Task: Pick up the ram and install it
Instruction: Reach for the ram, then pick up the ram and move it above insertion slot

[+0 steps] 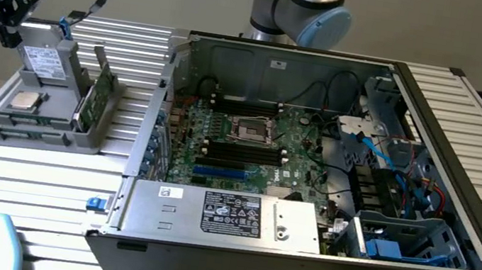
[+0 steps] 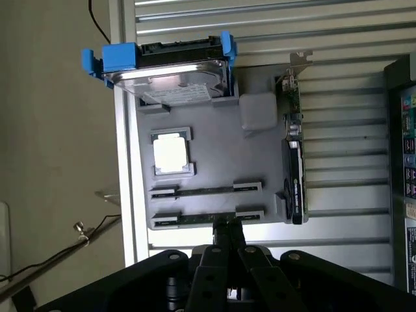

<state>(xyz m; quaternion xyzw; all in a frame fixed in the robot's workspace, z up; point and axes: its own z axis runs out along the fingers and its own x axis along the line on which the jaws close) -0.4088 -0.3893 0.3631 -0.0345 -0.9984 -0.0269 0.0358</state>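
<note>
Hovering ahead of the pickup: gripper (image 2: 227,229), pressed together and empty, hangs near the ram (image 2: 195,218).
It lies slotted in the grey tray (image 2: 260,156), untouched; grasping it likely needs the pincer spread and squared across its thin edge.

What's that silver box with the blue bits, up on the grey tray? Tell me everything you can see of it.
It is a hard drive: a flat silver metal box with a white label on its face and blue plastic rails clipped along two opposite sides. It sits tilted, propped at one end of the grey holder, just beyond the square silver chip. As far as shows, only the holder touches it.
</note>
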